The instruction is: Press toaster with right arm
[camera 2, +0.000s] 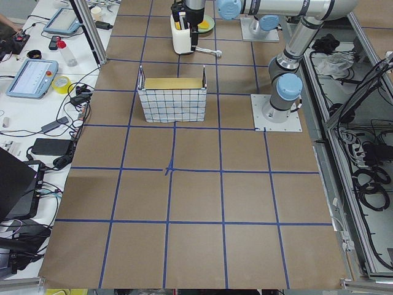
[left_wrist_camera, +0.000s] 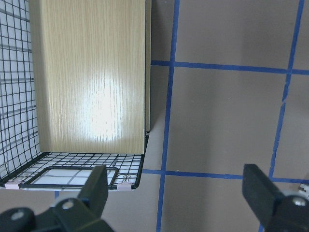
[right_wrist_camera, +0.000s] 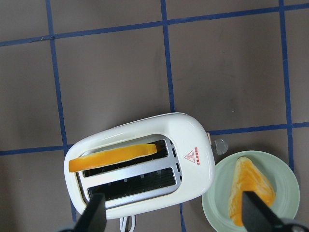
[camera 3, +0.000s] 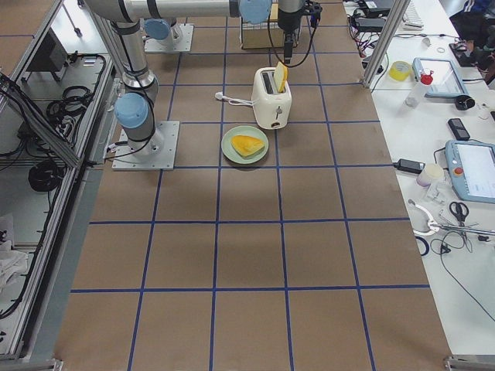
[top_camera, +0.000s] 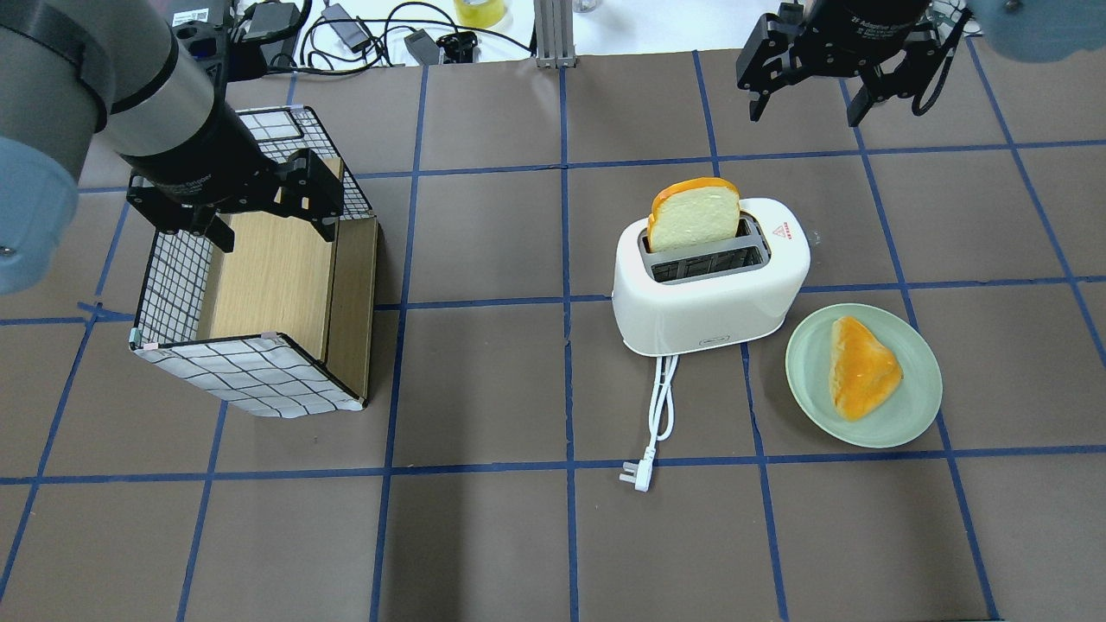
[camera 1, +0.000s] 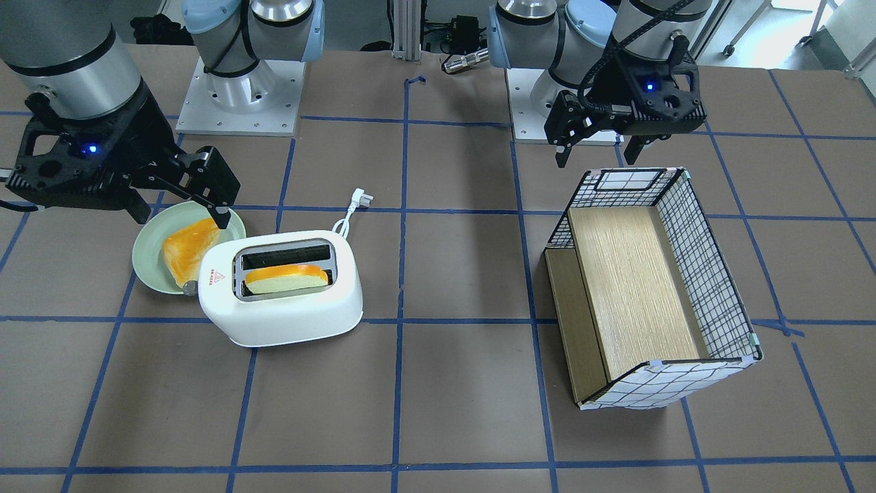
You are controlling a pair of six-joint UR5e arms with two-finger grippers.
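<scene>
The white two-slot toaster (top_camera: 708, 302) stands right of the table's middle, with one bread slice (top_camera: 694, 216) upright in a slot. It also shows in the front view (camera 1: 287, 308) and in the right wrist view (right_wrist_camera: 193, 140). Its small lever knob (right_wrist_camera: 220, 145) sticks out of the end that faces the plate. My right gripper (top_camera: 805, 114) is open and empty. It hangs well above the table by the toaster's lever end, touching nothing. In the front view it (camera 1: 181, 216) looms over the plate. My left gripper (top_camera: 275, 233) is open and empty above the basket.
A pale green plate (top_camera: 916, 406) holding a second bread piece (top_camera: 860, 367) sits just beside the toaster's lever end. The toaster's white cord (top_camera: 661, 406) and plug (top_camera: 635, 478) trail towards the robot. The checked wire-and-wood basket (top_camera: 251, 380) stands on the left side.
</scene>
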